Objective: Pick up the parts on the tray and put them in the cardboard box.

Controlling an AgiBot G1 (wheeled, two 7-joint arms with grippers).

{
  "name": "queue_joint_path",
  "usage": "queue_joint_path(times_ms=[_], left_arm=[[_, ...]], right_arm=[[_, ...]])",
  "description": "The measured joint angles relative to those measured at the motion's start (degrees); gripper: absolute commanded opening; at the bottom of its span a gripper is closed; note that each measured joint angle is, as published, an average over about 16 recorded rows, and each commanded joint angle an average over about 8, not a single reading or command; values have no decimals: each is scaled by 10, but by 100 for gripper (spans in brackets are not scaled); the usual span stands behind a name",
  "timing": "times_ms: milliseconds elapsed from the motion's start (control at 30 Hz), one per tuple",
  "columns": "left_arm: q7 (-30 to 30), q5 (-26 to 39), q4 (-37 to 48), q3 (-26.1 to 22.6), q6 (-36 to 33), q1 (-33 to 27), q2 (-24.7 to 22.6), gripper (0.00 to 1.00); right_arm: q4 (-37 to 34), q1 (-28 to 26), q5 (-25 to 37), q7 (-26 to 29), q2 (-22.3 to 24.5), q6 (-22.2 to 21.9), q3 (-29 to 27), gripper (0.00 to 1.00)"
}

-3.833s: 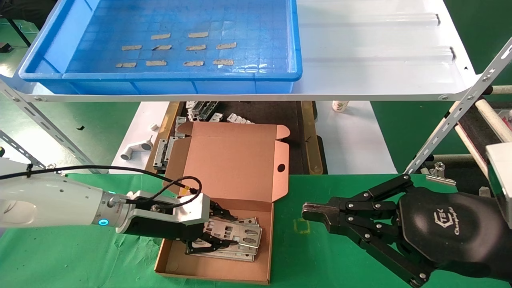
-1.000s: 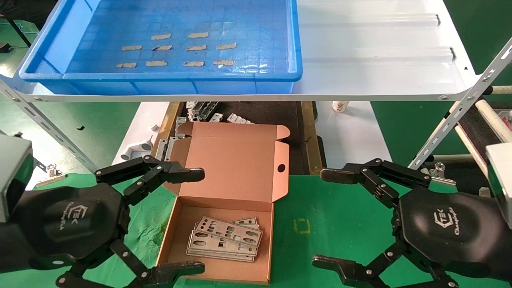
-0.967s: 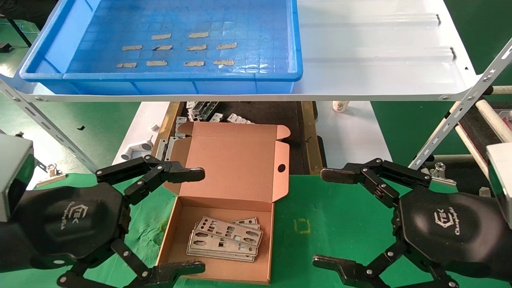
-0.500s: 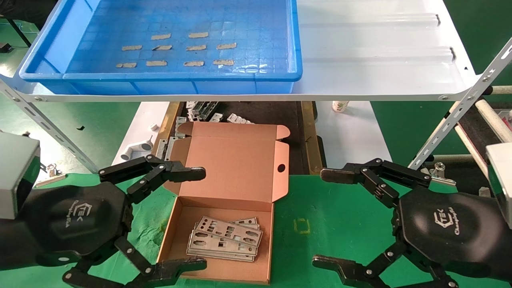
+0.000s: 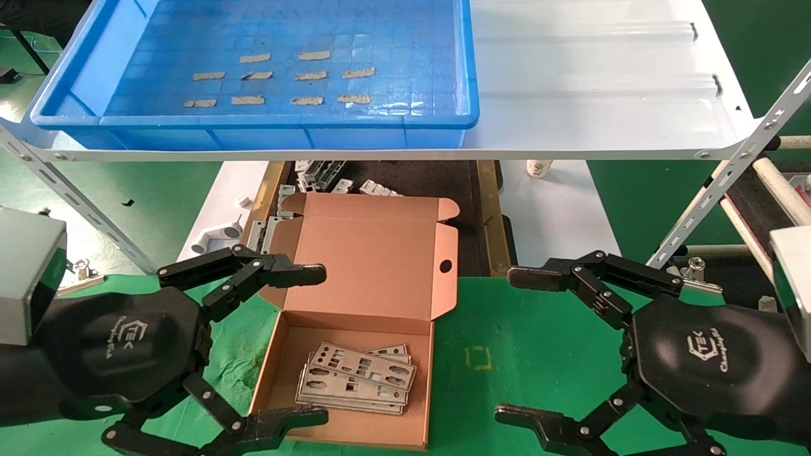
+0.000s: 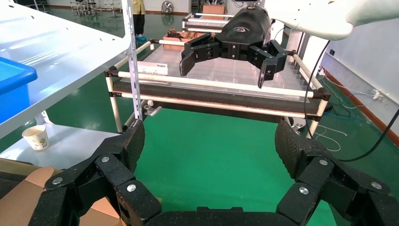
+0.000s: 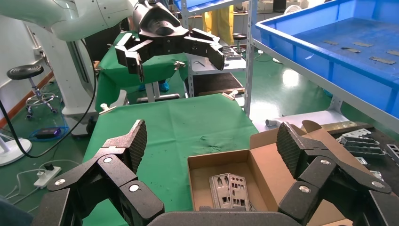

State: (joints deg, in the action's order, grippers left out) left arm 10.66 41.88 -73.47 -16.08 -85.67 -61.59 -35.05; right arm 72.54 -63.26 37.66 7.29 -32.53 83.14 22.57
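Note:
The silver metal parts (image 5: pixel 358 379) lie stacked inside the open cardboard box (image 5: pixel 418 297) on the green table; they also show in the right wrist view (image 7: pixel 229 190). The blue tray (image 5: pixel 76 82) on the white shelf holds only grey tape strips (image 5: pixel 309 75). My left gripper (image 5: pixel 307 345) is open and empty at the box's left side. My right gripper (image 5: pixel 523 347) is open and empty, right of the box. Each wrist view shows the other gripper farther off: the right one (image 6: pixel 226 63) and the left one (image 7: pixel 173 56).
Bent metal brackets (image 5: pixel 323 174) and a white pipe fitting (image 5: pixel 212 237) lie behind the box under the white shelf (image 5: pixel 602 82). A paper cup (image 5: pixel 537 168) stands on the white board. A slanted shelf strut (image 5: pixel 722 177) rises at the right.
My left gripper let go of the parts in the box, drew back to the left and opened wide. My right gripper opened. In the last second both barely move.

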Motion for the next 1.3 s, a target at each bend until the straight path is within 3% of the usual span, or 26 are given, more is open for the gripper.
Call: queue_joint_path(times_ms=[1300], left_arm=[[-1,1,1,-1,0,-1,-1,100]], right_arm=[[0,0,0,0,0,0,0,100]])
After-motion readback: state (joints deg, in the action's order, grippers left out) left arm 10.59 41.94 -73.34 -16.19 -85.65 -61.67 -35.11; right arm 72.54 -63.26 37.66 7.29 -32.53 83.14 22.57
